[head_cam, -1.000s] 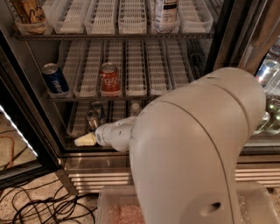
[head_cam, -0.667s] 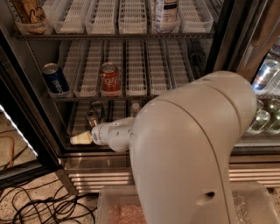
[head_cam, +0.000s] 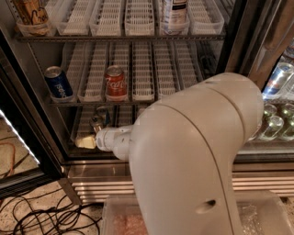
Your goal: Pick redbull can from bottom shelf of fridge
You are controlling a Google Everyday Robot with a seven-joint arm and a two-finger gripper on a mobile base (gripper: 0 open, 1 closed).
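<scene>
The fridge (head_cam: 232, 41) stands open in front of me. On its bottom shelf (head_cam: 82, 125) I see the redbull can (head_cam: 102, 117), slim, blue and silver, standing near the left. My gripper (head_cam: 85, 142) is low at the front left of that shelf, its cream tip just below and to the left of the can and apart from it. My large white arm (head_cam: 193, 147) hides the right part of the bottom shelf.
A dark-blue Pepsi can (head_cam: 59, 83) and a red Coke can (head_cam: 115, 82) stand on the middle rack. Two cans are on the upper rack. The neighbouring cooler (head_cam: 275, 120) holds cans. Cables (head_cam: 46, 219) lie on the floor.
My gripper has shifted a little to the left at the front of the bottom shelf. The cans have not moved.
</scene>
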